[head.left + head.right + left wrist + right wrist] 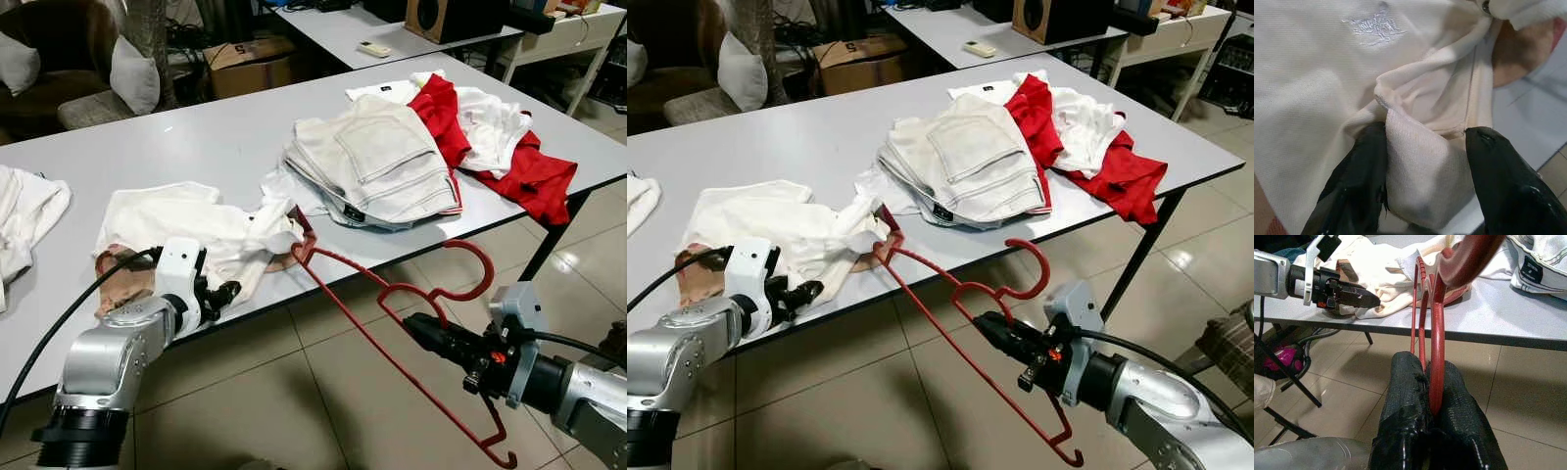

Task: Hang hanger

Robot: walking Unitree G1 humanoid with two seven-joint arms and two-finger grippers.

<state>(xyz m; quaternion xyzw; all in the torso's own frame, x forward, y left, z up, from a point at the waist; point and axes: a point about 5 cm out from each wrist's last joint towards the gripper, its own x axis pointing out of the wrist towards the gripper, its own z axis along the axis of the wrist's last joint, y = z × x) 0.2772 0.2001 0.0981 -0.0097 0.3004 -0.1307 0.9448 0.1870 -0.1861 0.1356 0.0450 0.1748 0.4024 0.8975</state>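
Left eye view, red hanger (392, 304) clamped between pressed fingers of right gripper (416, 328), held off table's (196, 137) front edge, one end just short of white shirt (186, 230), shirt fold between open fingers of left gripper (1425, 181).

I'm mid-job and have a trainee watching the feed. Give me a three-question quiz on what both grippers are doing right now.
1. True or false: the right gripper is shut on the red hanger.
2. What does the left gripper have between its fingers?
A. the red garment
B. a fold of the cream shirt
C. the folded white jeans
3. Where is the far tip of the hanger: inside the cream shirt at the edge of the table, or free in the air?

Key:
1. True; the wrist view shows both fingers clamped on the hanger's wire.
2. B.
3. It is free in the air, by the shirt at the table edge.
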